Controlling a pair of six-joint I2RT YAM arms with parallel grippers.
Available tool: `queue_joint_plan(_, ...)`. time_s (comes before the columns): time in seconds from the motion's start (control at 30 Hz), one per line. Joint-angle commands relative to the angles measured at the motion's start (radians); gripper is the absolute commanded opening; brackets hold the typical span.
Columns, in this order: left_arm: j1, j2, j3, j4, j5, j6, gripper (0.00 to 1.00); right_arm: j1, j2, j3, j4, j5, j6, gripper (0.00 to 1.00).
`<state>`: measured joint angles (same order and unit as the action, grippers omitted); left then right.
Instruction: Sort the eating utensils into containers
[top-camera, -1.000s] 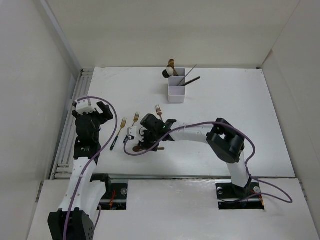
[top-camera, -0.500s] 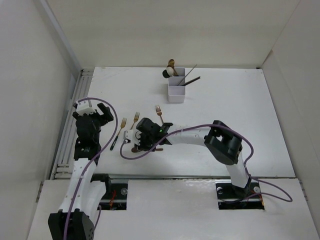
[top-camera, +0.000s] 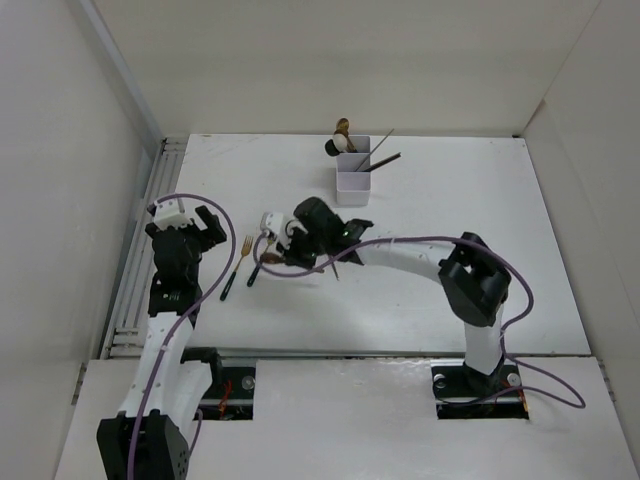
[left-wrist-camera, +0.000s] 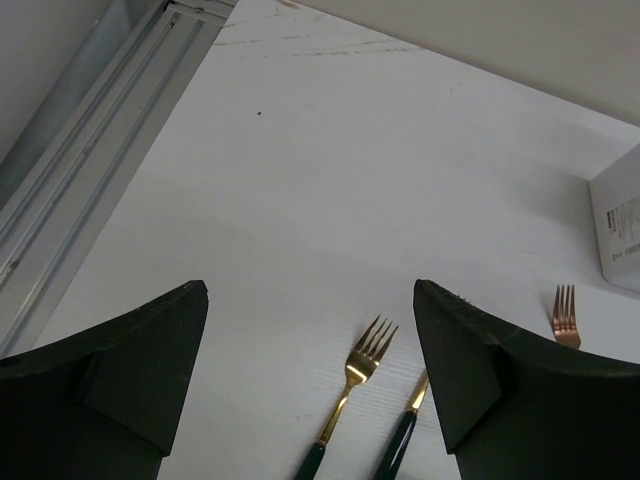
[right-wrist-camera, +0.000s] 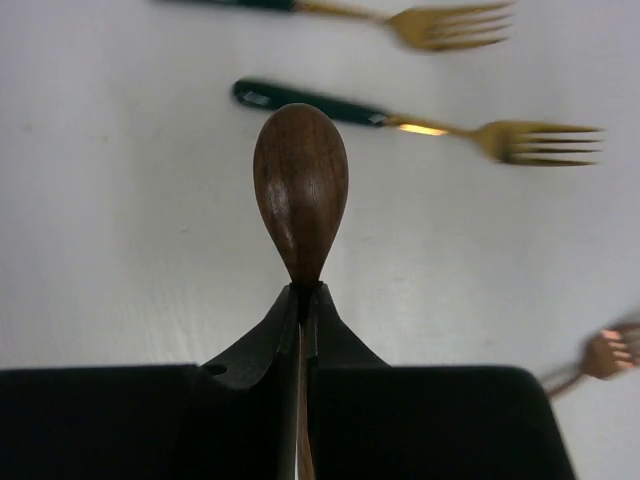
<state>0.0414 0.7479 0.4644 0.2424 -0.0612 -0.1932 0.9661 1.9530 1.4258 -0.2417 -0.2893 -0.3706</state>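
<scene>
On the white worktop (top-camera: 450, 220), the white organizer (top-camera: 352, 186) stands toward the far edge. The left fingers (left-wrist-camera: 120, 370) hang spread apart with nothing between them. The right fingers (right-wrist-camera: 270, 340) are clamped on a brown wooden spoon (right-wrist-camera: 301, 185). Its bowl juts beyond their tips, near two gold forks (right-wrist-camera: 440, 128).

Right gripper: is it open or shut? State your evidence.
The right gripper is shut on the wooden spoon: its fingers pinch the neck, bowl sticking out.
</scene>
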Motion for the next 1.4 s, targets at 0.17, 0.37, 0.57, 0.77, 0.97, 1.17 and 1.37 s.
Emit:
queue_joint_plan(0.17,0.032,0.106,0.092,0.057,0.058,0.073,0.82,-0.297,-0.126,0.103,0.367,-0.208,0.241,0.0)
queue_joint_plan(0.37,0.043,0.249,0.148,0.09,0.138,0.149,0.82,-0.529,-0.02,0.238,0.752,-0.246,0.381,0.0)
queue_joint_plan(0.57,0.043,0.398,0.252,0.09,0.193,0.159,0.82,-0.647,0.197,0.399,0.996,-0.157,0.51,0.0)
queue_joint_plan(0.77,0.043,0.562,0.367,0.101,0.213,0.169,0.82,-0.668,0.319,0.432,1.135,-0.085,0.556,0.0)
queue_joint_plan(0.97,0.043,0.646,0.428,0.13,0.213,0.178,0.82,-0.668,0.365,0.367,1.243,0.027,0.588,0.0)
queue_joint_plan(1.17,0.043,0.692,0.448,0.13,0.213,0.178,0.82,-0.668,0.406,0.367,1.262,0.072,0.588,0.0)
queue_joint_plan(1.37,0.043,0.693,0.448,0.163,0.204,0.178,0.83,-0.655,0.38,0.319,1.153,0.177,0.599,0.0)
